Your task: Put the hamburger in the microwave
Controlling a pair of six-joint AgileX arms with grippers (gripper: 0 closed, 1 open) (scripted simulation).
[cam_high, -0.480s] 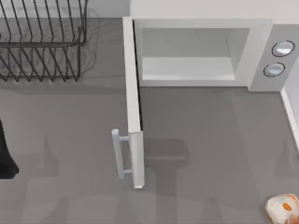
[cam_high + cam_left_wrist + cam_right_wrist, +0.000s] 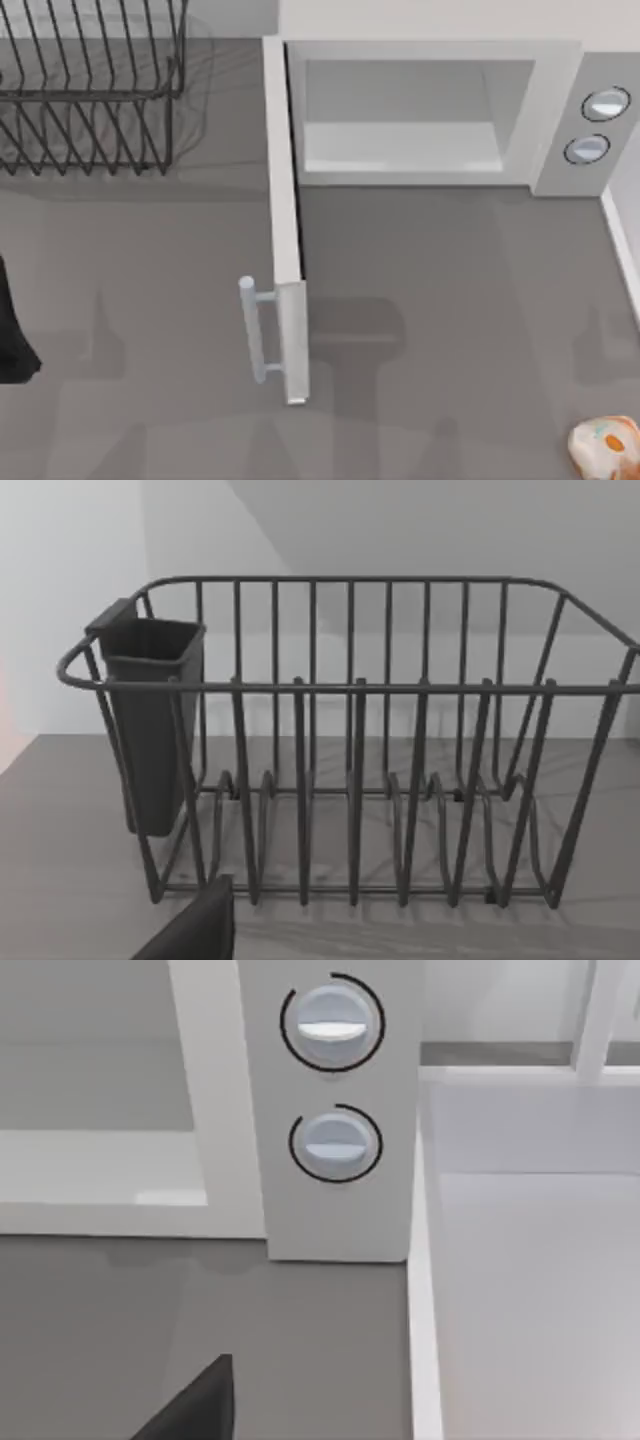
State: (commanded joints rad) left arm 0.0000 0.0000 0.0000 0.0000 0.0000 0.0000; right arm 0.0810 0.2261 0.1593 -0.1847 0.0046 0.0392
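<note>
Hamburger (image 2: 606,446) sits at lower right of the top view, on bare table (image 2: 450,330), ungrasped. Microwave (image 2: 430,110) upper centre, door (image 2: 285,230) swung open, cavity ready. Both grippers' finger state: cannot tell.

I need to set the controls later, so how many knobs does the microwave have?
2. Both sit on the microwave's panel right of the cavity: one knob nearer the back, the other knob just in front of it. None seem hidden.
</note>
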